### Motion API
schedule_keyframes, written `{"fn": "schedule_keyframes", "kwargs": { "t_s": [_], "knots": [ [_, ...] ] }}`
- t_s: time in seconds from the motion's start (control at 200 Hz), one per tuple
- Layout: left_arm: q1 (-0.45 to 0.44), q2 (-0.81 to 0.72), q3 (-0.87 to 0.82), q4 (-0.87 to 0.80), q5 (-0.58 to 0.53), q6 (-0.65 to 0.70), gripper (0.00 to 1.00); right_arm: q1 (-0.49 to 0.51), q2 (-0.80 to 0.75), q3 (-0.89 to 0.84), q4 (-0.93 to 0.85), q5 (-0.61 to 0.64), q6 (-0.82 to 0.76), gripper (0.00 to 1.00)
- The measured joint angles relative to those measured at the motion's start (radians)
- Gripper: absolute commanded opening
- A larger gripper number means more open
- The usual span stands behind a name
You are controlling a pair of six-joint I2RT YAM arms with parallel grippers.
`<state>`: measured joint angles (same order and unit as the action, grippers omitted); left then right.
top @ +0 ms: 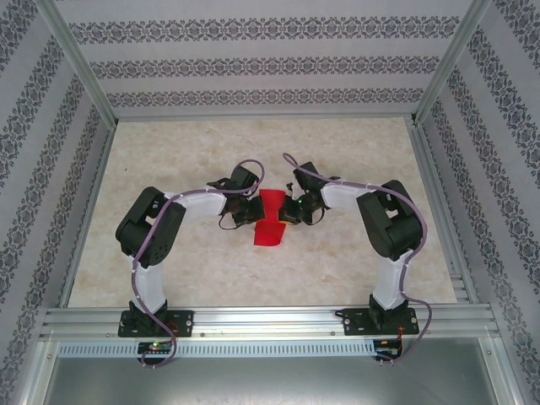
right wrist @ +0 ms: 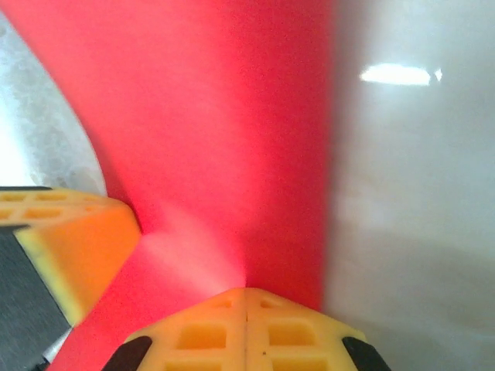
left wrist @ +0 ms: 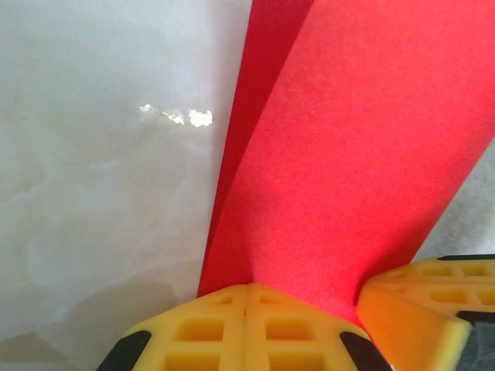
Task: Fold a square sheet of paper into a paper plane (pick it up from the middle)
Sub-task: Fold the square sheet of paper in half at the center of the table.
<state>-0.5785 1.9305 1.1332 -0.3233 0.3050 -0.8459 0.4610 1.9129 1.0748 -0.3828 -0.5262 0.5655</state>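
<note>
Both arms meet at the middle of the table (top: 169, 152), well clear of all four edges. The red sheet (top: 270, 221) sits between the two grippers as a narrow strip running far to near, with the near end wider.

The left gripper (left wrist: 246, 305) has its fingers together, clamped on the sheet's edge. A darker second layer shows along the left side in the left wrist view, so the sheet looks doubled over. The right gripper (right wrist: 246, 309) is the same, pinched tight on the sheet from the opposite side. Each wrist view catches the other gripper's yellow finger just beside its own, so the grips sit very close together. Can't tell if the sheet's near end touches the table or hangs free.

Step, my read: mid-fold, setting a crease, plane not formed yet. To do it well:
- Hold both pinches firm.
- Move the two arms in step so the thin paper doesn't tear or buckle between them.
- Line up the edges before pressing.
- Lay it on the table and flatten along the crease.

Risk: the close grips leave little room, so fingers could knock together.
</note>
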Motion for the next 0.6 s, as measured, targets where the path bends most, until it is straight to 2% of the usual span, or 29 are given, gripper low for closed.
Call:
{"fn": "schedule_keyframes", "kwargs": {
  "t_s": [0.205, 0.345, 0.599],
  "knots": [
    [0.000, 0.000, 0.000, 0.000, 0.000, 0.000, 0.00, -0.045, -0.064, -0.038, -0.050, 0.034, -0.011, 0.00],
    [-0.005, 0.000, 0.000, 0.000, -0.007, 0.000, 0.00, -0.037, -0.106, 0.001, -0.083, 0.055, -0.011, 0.00],
    [-0.006, 0.002, 0.005, -0.006, -0.009, 0.000, 0.00, 0.031, -0.013, 0.131, -0.043, 0.043, -0.010, 0.00]
  ]
}}
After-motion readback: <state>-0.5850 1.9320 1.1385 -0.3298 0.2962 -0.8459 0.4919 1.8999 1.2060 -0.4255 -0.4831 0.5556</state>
